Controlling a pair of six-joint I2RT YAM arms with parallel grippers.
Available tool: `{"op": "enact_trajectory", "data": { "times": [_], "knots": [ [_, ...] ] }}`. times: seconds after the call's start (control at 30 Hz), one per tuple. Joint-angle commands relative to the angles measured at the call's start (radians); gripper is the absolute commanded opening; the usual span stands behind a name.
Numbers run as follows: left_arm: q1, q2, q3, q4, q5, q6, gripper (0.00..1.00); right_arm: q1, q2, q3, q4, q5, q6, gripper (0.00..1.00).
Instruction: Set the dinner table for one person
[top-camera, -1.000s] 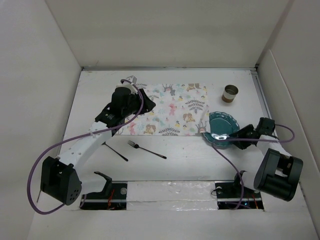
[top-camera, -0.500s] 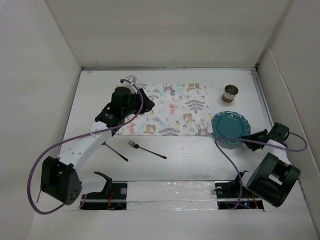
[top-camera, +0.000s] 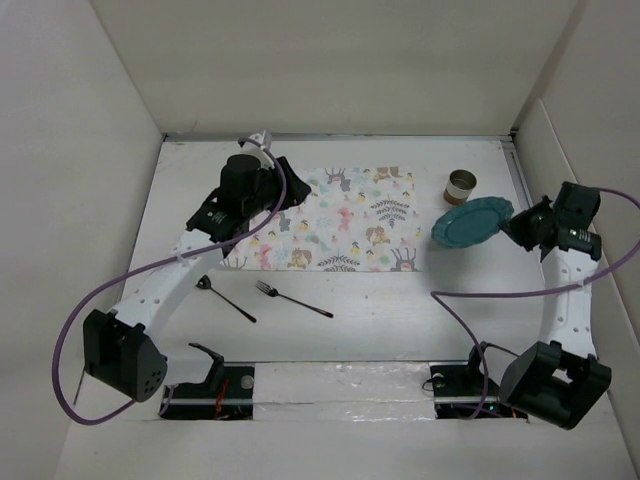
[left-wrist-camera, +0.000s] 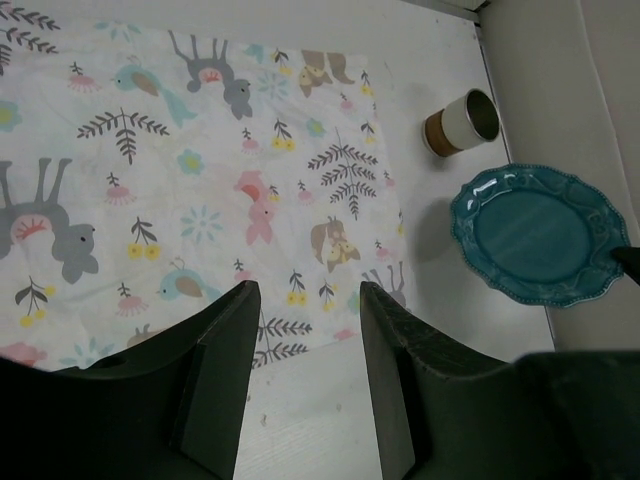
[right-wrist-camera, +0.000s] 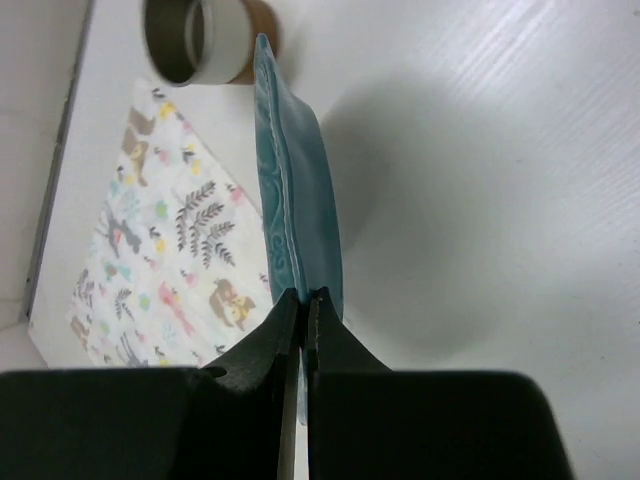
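Placemat (top-camera: 340, 220) with little animals and flowers on it is laid flat on the dinner table (top-camera: 400, 325), toward the far side. The dinner table is seen as the big white top under everything.

A teal plate (top-camera: 472, 221) is held up in the air just past the right edge of the placemat. It is tipped, so it is seen almost edge-on in the right wrist view, and its shadow is thrown on the table below. The rim of the plate is pinched tight by the right gripper (right-wrist-camera: 302, 300), on the side turned away from the placemat.

A small cup (top-camera: 461, 186) with a brown band is stood upright beyond the far right corner of the placemat, close to the plate.

The left gripper (left-wrist-camera: 305, 295) is held above the left end of the placemat. Its jaws are spread apart and nothing is held between them.

A black fork (top-camera: 292, 299) is laid on the bare table on the near side of the placemat. A black spoon (top-camera: 225, 298) is laid there too, further left and apart from the fork
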Motion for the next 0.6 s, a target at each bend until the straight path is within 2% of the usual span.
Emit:
{"op": "enact_trajectory", "data": {
  "times": [0.0, 0.17, 0.27, 0.37, 0.4, 0.57],
  "knots": [
    [0.004, -0.001, 0.066, -0.011, -0.018, 0.02, 0.42, 0.057, -0.035, 0.139, -0.012, -0.028, 0.003, 0.0],
    [0.004, -0.007, 0.082, -0.011, -0.036, 0.026, 0.42, 0.18, -0.065, 0.198, -0.061, -0.043, -0.011, 0.0],
    [0.038, -0.005, 0.096, -0.011, -0.036, 0.034, 0.42, 0.255, -0.071, 0.189, -0.003, -0.164, 0.032, 0.0],
    [0.056, -0.004, 0.124, -0.017, -0.036, 0.044, 0.43, 0.341, -0.062, 0.144, 0.213, -0.3, 0.157, 0.0],
    [0.056, -0.001, 0.136, -0.022, -0.044, 0.063, 0.44, 0.42, -0.037, 0.138, 0.328, -0.307, 0.186, 0.0],
    [0.056, -0.005, 0.188, -0.054, -0.07, 0.092, 0.46, 0.606, 0.151, 0.126, 0.649, -0.389, 0.297, 0.0]
  ]
}}
